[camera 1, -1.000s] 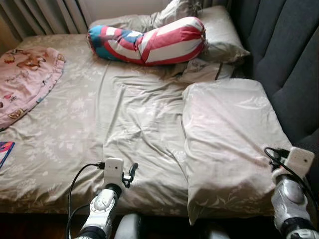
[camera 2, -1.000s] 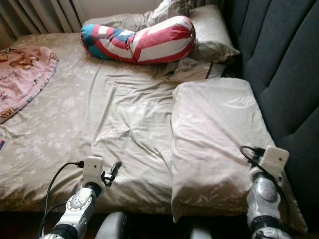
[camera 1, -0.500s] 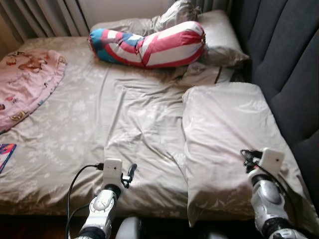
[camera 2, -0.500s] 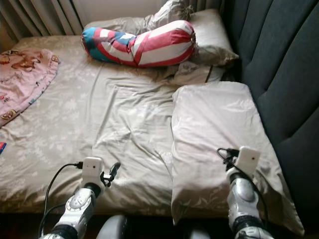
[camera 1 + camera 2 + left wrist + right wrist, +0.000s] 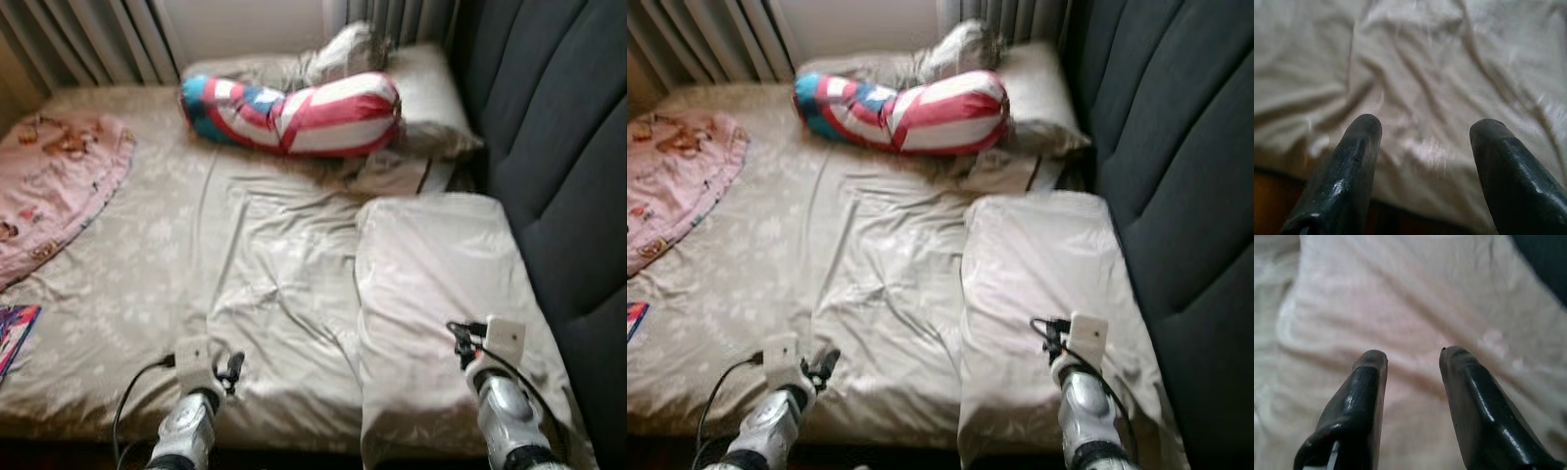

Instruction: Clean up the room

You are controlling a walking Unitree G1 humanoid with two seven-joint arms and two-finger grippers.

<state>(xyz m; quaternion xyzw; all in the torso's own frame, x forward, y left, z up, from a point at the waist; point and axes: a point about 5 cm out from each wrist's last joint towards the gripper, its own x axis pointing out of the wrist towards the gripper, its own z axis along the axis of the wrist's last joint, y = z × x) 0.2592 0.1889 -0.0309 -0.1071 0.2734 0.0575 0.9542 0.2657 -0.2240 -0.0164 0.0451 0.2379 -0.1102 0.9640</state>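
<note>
We are holding our right gripper (image 5: 1410, 357) over the big flat pillow (image 5: 441, 294), and its two black fingers (image 5: 1366, 396) are standing a little apart with nothing between them. The pillow is lying on the right side of the bed, right next to the dark padded headboard (image 5: 558, 147). Our left gripper (image 5: 1422, 132) is hanging over the near edge of the bed, and its fingers are spread wide with nothing in them. Under it the sheet (image 5: 255, 264) is looking crumpled, with lots of folds running across it. The sheet is covering the whole bed (image 5: 735, 284) and it has a pale flower pattern. Farther back, a long roll pillow (image 5: 294, 108) with red, white and blue stripes is lying across the bed. It is resting against another pale pillow (image 5: 431, 88) in the far corner, and some bunched-up cloth is sitting behind it. On the left side of the bed a pink blanket (image 5: 54, 196) with little pictures is spreading out flat. Near the left edge, a bright book (image 5: 12, 333) is peeking in, close to the blanket. Behind the bed, grey curtains (image 5: 88, 39) are hanging down.
</note>
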